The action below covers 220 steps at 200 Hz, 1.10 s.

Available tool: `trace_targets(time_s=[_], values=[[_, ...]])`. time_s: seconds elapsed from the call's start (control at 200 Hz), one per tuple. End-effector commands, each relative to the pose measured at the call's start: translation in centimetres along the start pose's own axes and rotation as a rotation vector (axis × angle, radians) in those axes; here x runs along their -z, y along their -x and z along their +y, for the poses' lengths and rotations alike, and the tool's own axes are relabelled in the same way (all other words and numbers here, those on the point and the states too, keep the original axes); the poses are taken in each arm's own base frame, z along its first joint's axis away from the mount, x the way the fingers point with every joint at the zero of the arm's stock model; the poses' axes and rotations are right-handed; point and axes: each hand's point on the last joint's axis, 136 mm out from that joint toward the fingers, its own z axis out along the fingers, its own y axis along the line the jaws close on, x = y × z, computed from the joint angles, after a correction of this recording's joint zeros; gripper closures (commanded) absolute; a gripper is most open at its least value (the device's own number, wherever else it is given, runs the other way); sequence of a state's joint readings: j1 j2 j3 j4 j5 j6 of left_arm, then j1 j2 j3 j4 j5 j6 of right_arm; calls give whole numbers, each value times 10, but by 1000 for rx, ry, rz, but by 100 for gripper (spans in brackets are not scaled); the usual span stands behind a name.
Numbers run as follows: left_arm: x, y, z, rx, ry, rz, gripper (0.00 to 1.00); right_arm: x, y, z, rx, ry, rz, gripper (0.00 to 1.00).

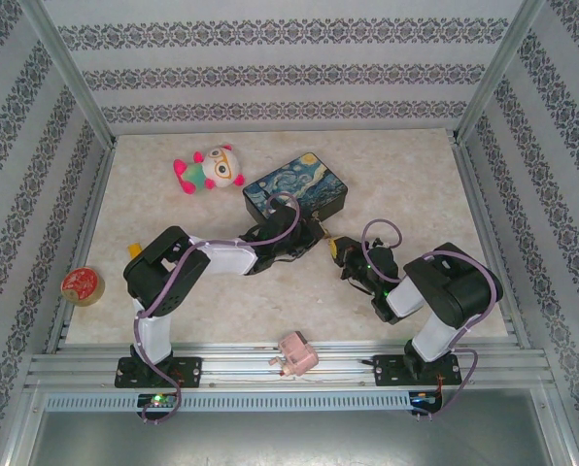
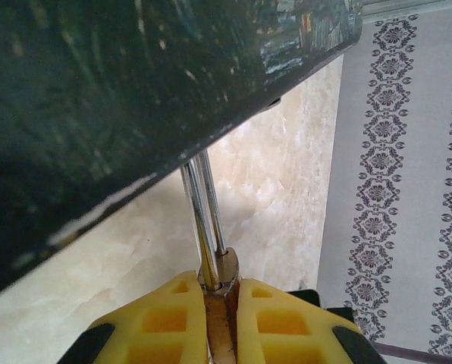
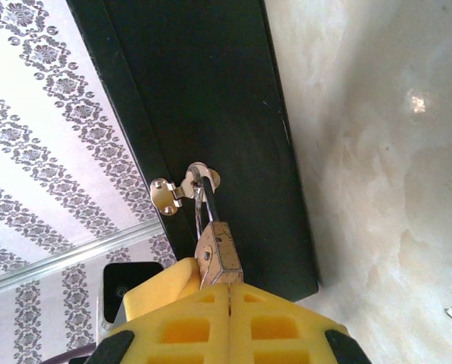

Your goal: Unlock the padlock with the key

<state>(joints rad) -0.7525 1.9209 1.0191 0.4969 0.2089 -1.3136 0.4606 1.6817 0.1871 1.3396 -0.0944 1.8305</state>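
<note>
Padlock: brass, silver shackle | left claw pinching it | right claw pressed together

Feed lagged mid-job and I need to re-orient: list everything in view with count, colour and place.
padlock: one, brass with silver shackle, hooked through the box's hasp
hasp: one, brass-coloured, on the box's dark side wall
tin box: one, blue painted lid, far middle of the table
plush toy: one, white, pink and green, left of the box
round disc: one, red and tan, left edge
pink block: one, near rail between the arm bases
table: one, cream marbled
left gripper: yellow fingers, shut on the padlock body
right gripper: yellow fingers, shut, tips at the padlock's end
</note>
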Motion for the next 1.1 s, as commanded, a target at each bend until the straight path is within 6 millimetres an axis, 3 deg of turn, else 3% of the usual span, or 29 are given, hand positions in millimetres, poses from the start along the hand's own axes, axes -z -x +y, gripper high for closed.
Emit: trace_targets(time_s=[0.0,0.15,0.285,0.445,0.53,0.61,0.69,0.77,1.094], values=[[11,-2,-45,-50,-153,-3,89,-2,4,24,-1,84,-29,100],[10,-6,-41,-31,-156,16,90,-7,-1,31,31,99,-1,100],[16,-6,-31,-50,-109,12,92,-4,-2,33,119,92,1,75],[18,-5,-15,-50,-53,5,92,7,-3,22,301,-22,6,58],[17,-9,-8,-44,-33,20,91,19,-1,17,442,-136,-4,54],[18,-12,2,-55,-7,34,87,38,4,16,613,-281,-31,50],[19,-15,12,-66,19,45,78,55,5,35,748,-339,-53,49],[21,-17,19,-83,48,52,59,69,9,41,798,-347,-70,49],[40,-5,12,-146,79,-9,58,69,6,21,888,-382,39,53]])
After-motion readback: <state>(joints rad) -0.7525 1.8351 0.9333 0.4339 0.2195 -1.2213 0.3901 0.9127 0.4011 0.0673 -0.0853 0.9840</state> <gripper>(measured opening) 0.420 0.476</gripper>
